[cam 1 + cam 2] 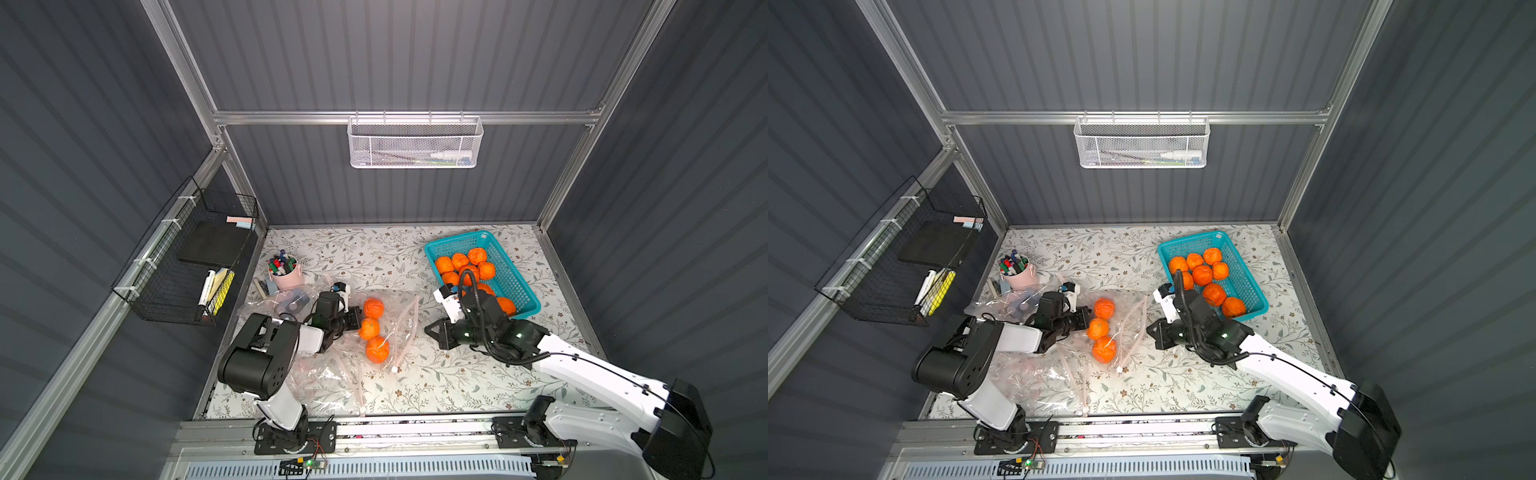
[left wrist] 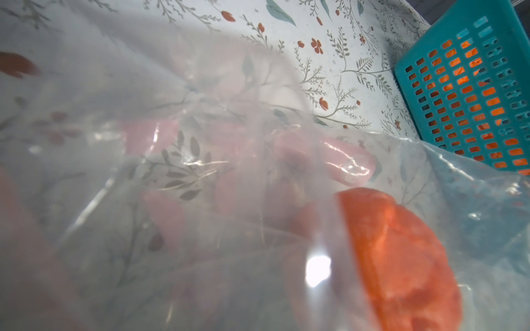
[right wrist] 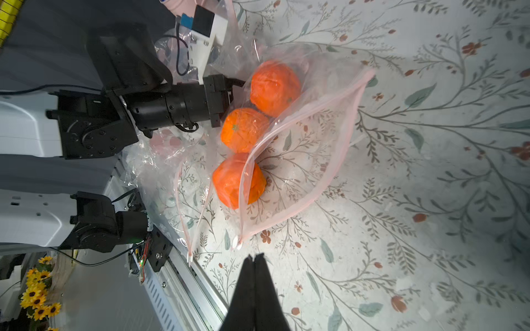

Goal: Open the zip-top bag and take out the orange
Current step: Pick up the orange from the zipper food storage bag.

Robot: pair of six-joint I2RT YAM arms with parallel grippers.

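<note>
Right gripper [image 3: 253, 258], fingers pressed together and empty, just off the gaping zip mouth of the zip-top bag [image 3: 315, 137], three oranges [image 3: 243, 129] inside, mid-table, left gripper [image 1: 356, 320] clenched at the bag's 9 o'clock edge, grasp on film unclear, teal basket [image 1: 457, 240] at 2 o'clock.

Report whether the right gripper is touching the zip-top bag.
Apart. The right wrist view shows the shut right gripper short of the zip-top bag, with bare tablecloth between them.

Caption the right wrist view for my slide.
Shut right tool faces the gaping zip-top bag, three oranges inside.
</note>
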